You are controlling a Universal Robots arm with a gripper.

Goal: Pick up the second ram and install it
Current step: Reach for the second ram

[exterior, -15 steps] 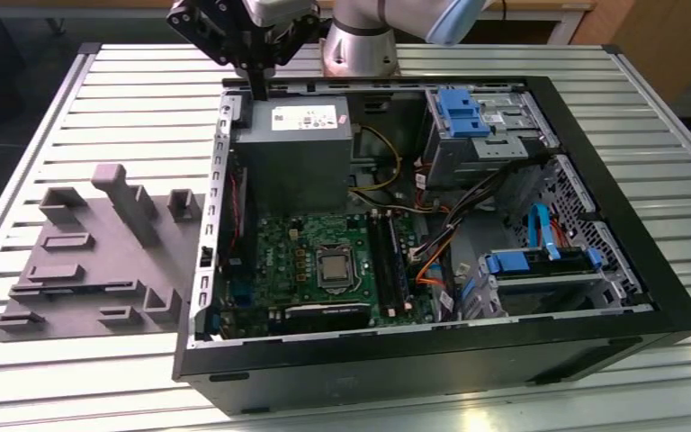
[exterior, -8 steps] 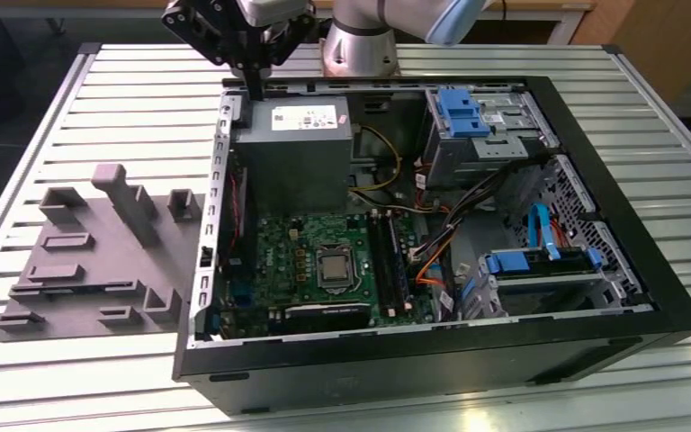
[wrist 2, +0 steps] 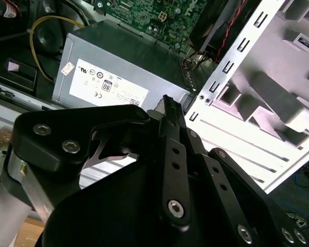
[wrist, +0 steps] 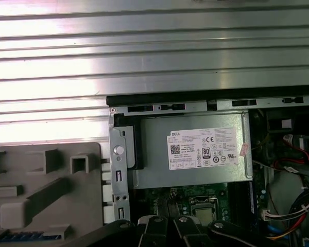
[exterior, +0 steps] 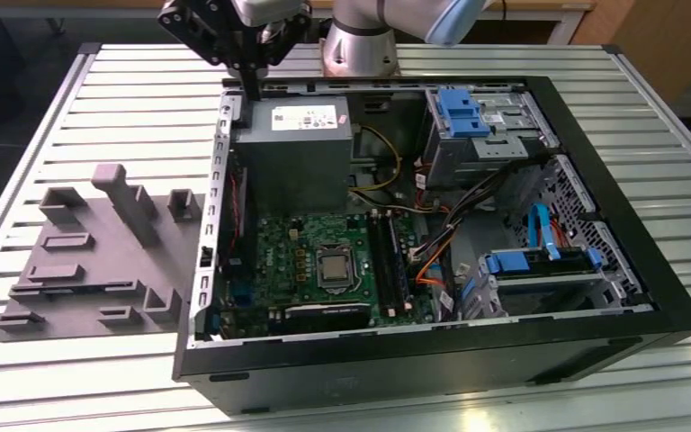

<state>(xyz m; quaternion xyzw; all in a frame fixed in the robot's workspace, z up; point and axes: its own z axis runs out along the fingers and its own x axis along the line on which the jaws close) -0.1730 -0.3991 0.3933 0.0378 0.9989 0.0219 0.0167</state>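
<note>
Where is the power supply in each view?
Exterior view: the power supply sits in the case's far corner, toward the exterior view's left.
Second wrist view: the power supply lies next to the green board.
First wrist view: the power supply borders the green board.
Shared landmark: the grey holder block outside the case.

gripper (exterior: 249,90) above open computer case (exterior: 442,364)

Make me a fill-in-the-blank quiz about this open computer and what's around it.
1. The motherboard inside the computer case is ___.
2. The grey holder block lies on the exterior view's ___ of the case.
3. The end effector hangs near the power supply, whose label is ___.
4. The drive brackets are ___.
Answers: green, left, white, blue.
</note>
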